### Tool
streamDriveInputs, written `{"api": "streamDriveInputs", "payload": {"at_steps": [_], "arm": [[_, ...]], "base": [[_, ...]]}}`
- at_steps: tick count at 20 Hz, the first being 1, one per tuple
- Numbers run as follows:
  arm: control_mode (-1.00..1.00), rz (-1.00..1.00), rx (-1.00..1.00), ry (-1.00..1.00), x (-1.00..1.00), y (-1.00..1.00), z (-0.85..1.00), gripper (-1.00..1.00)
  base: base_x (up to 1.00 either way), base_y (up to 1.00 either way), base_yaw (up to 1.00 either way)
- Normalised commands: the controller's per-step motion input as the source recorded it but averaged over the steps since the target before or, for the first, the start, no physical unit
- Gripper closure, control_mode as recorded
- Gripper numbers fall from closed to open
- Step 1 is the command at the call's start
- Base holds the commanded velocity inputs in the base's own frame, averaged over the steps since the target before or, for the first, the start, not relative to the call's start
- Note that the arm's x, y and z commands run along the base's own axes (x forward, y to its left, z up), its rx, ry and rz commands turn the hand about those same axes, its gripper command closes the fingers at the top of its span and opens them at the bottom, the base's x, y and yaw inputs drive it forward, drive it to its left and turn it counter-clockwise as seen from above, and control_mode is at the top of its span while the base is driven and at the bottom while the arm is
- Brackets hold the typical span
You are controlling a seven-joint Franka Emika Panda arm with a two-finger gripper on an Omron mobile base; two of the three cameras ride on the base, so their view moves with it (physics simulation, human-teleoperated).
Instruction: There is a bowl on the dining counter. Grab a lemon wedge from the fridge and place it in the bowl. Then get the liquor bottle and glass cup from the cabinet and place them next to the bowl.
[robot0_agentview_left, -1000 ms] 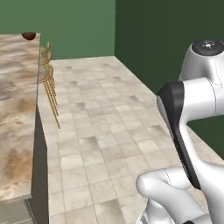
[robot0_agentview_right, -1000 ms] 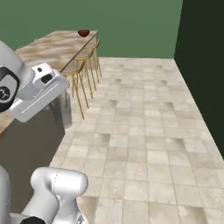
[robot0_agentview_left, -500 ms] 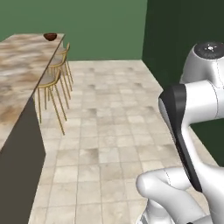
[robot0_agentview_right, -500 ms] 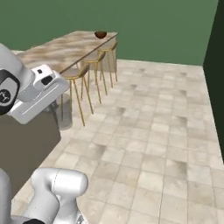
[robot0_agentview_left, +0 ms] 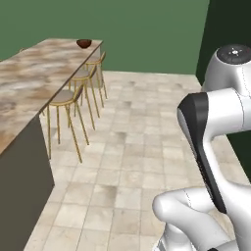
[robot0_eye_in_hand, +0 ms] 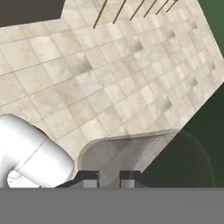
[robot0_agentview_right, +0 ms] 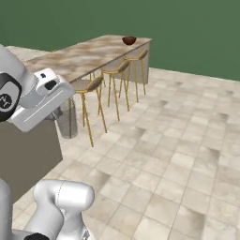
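Hand view: tool clasps glass cup.

arm shell: I see glossy white rounded links
joint band: a dark, near-black strip runs down my forearm
joint cap: grey disc on top
wrist: white block with small dark fittings
finger tips: small, dark, squared

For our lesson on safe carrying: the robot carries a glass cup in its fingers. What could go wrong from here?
1. The glass cup hangs close to the dining counter end and might strike it.
2. The stools line the counter side toward the far bowl, so the base could clip one.
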Motion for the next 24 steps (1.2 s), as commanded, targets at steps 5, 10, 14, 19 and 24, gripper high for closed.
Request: {"api": "streamDriveInputs", "payload": {"at_steps": [5, 10, 14, 19, 24], "arm": [[1.00, 0.00, 0.00, 0.00, 0.00, 0.00, 0.00, 1.00], [1.00, 0.00, 0.00, 0.00, 0.00, 0.00, 0.00, 1.00], [1.00, 0.00, 0.00, 0.00, 0.00, 0.00, 0.00, 1.00], [1.00, 0.00, 0.00, 0.00, 0.00, 0.00, 0.00, 1.00], [1.00, 0.00, 0.00, 0.00, 0.00, 0.00, 0.00, 1.00]], "base": [[1.00, -0.81, 0.36], [1.00, -0.84, 0.36], [1.00, -0.86, 0.35], [1.00, -0.93, 0.33], [0.99, -1.00, 0.30]]}}
